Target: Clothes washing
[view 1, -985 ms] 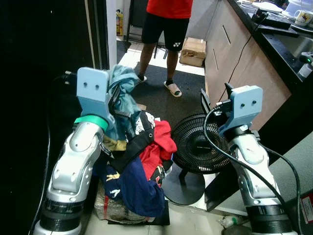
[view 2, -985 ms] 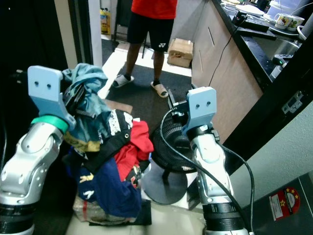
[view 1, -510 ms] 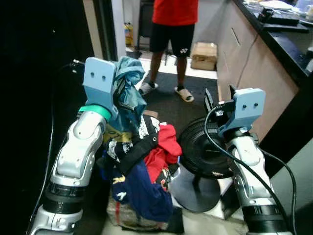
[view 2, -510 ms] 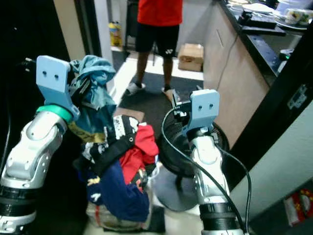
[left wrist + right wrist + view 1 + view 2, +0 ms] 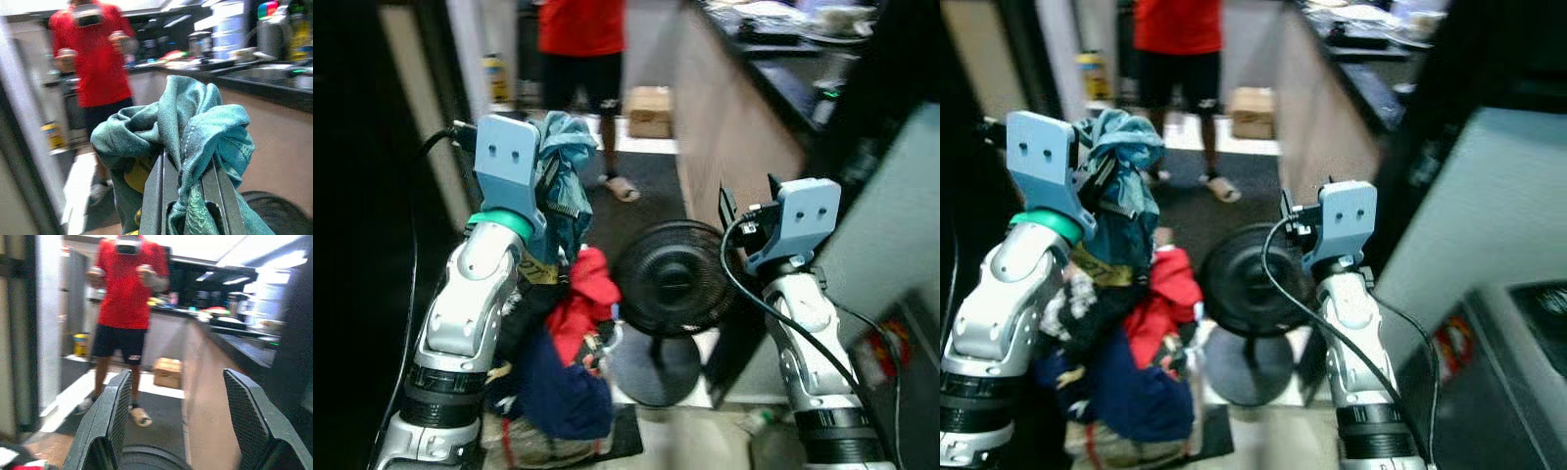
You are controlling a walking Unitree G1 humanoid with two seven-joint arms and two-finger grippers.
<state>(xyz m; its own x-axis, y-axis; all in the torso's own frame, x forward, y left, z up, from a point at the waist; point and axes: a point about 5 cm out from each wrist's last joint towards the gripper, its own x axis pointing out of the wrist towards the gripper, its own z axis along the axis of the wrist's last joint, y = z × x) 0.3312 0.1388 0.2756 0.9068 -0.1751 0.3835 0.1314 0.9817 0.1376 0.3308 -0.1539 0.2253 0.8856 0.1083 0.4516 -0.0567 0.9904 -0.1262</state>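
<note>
My left gripper [image 5: 188, 166] is raised at chest height and shut on a bunched teal garment [image 5: 195, 132]. The cloth wraps over both black fingers [image 5: 156, 191]. From the head, the teal garment [image 5: 563, 162] hangs beside the blue wrist mount, above a heap of clothes [image 5: 553, 392] with a red piece [image 5: 582, 304] and a navy piece on the floor. My right gripper [image 5: 177, 377] is held up at the same height, open, with nothing between its fingers [image 5: 110, 416]. It stands above and right of a black fan [image 5: 671, 284].
The black fan stands on the floor between my arms. A person [image 5: 578, 59] in a red shirt and black shorts stands ahead on a dark mat, with a cardboard box [image 5: 651, 110] beside them. A counter [image 5: 773, 69] runs along the right. A pale grey panel [image 5: 1489, 225] is near right.
The whole view has swung to the right and blurred, bringing the grey panel into sight. Both arms keep their raised pose and the teal garment stays in the left gripper.
</note>
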